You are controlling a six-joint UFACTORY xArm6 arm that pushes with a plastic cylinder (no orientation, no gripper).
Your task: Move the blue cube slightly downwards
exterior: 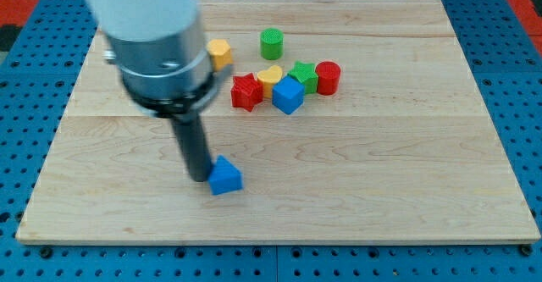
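Note:
The blue cube sits near the middle top of the wooden board, in a cluster with a red star block, a yellow heart block, a green star block and a red cylinder. My tip is down on the board at the lower left of the cluster, well apart from the blue cube. It touches the left side of a blue triangular block.
A green cylinder stands above the cluster. A yellow block lies at the upper left, partly behind the arm's grey body. Blue pegboard surrounds the board.

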